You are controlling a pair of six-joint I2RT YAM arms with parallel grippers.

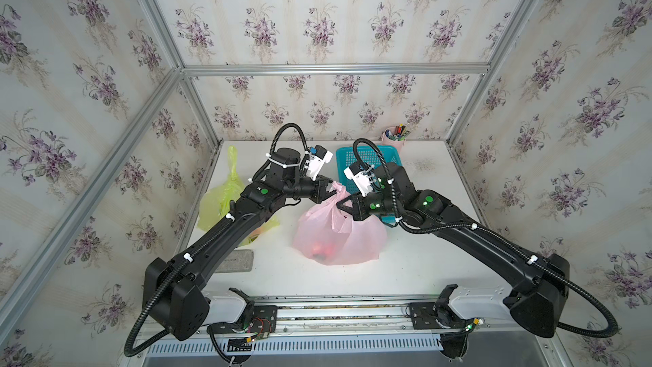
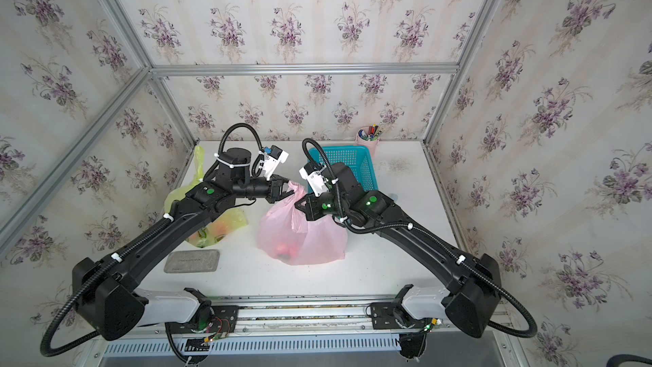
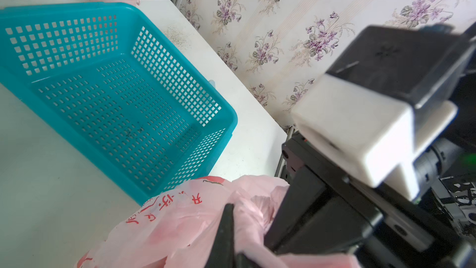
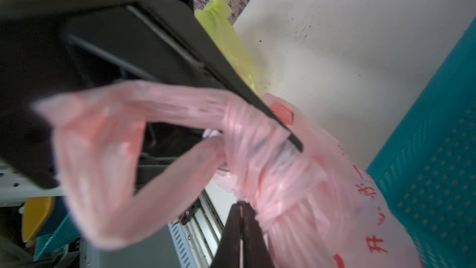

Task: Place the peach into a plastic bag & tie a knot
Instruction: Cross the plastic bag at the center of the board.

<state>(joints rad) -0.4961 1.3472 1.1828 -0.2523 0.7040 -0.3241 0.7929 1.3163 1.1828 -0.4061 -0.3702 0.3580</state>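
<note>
Two arms [image 1: 218, 238] [image 1: 494, 245] pinch one pink bag [image 1: 352, 241] near one yellow bag [image 1: 217, 203]

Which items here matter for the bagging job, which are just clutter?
Job: pink bag, peach inside it, left gripper and right gripper, both shut on its top.
Clutter: yellow-green bag, teal basket, pen cup, grey pad.

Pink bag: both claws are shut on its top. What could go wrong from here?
1. The left claw and right claw pinch thin film at the neck of the pink bag; a hard pull may tear it or slip free.
2. In the right wrist view a handle loop drapes over the left claw; it may snag as the knot tightens.
3. The peach weighs the bag down; pulling could drag it against the basket.
</note>
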